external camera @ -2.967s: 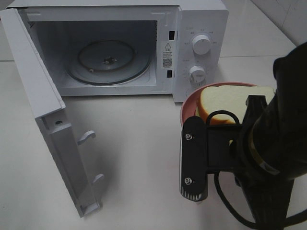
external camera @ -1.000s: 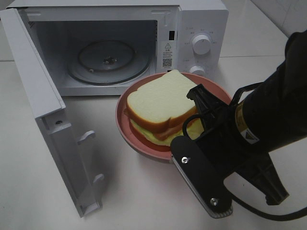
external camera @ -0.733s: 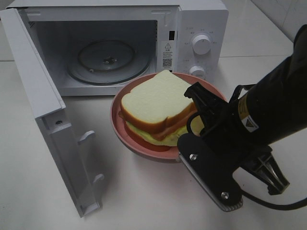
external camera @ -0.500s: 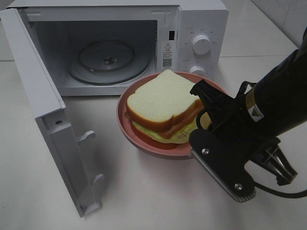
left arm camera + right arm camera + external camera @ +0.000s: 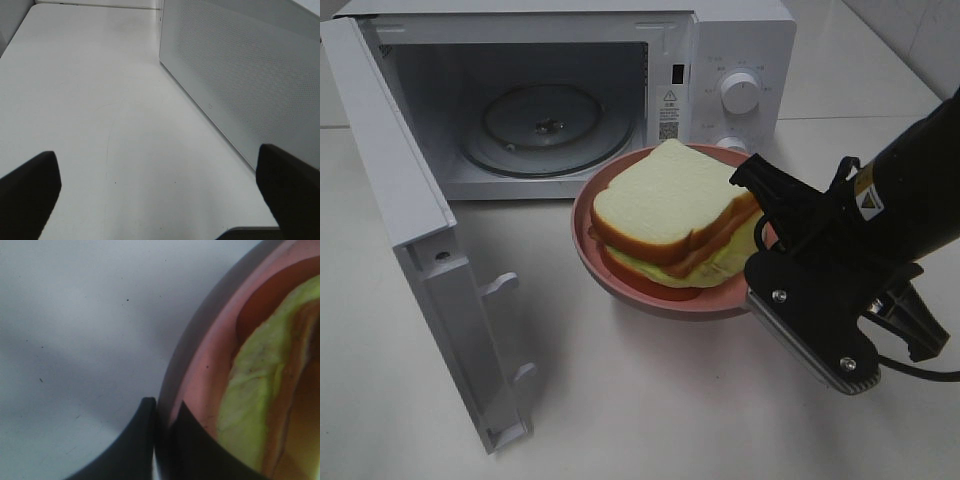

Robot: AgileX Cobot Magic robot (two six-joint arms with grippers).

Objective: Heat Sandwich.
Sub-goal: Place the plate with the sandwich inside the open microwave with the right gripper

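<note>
The white table (image 5: 620, 410) is being used as the work surface, and much of its far side is being taken up by the white microwave (image 5: 740, 40), whose cavity is being presented toward the arms. Its door (image 5: 410, 230) is being shown swung fully out on the left of the high view, so the opening is being left unobstructed for a plate-sized load. Inside, the glass turntable (image 5: 545, 125) is being seen bare, and it is judged to be the intended landing spot. Just in front of the opening, below the control knobs (image 5: 740, 92), the round pink plate (image 5: 650, 300) is being carried by its right rim and appears to be raised clear of the table. It is likely being used as the handle so that the soft bread is not being squeezed. The sandwich (image 5: 665, 200) is being borne on that plate, outside the microwave, its top slice sitting askew over the yellow-green filling. The right gripper (image 5: 164, 415) is being clenched tight on the plate's rim, one finger outside the rim and one inside. The left gripper (image 5: 157, 200) is being held with fingers spread wide and grasping nothing, over bare table beside a white perforated panel (image 5: 240, 75), well apart from the plate.
</note>
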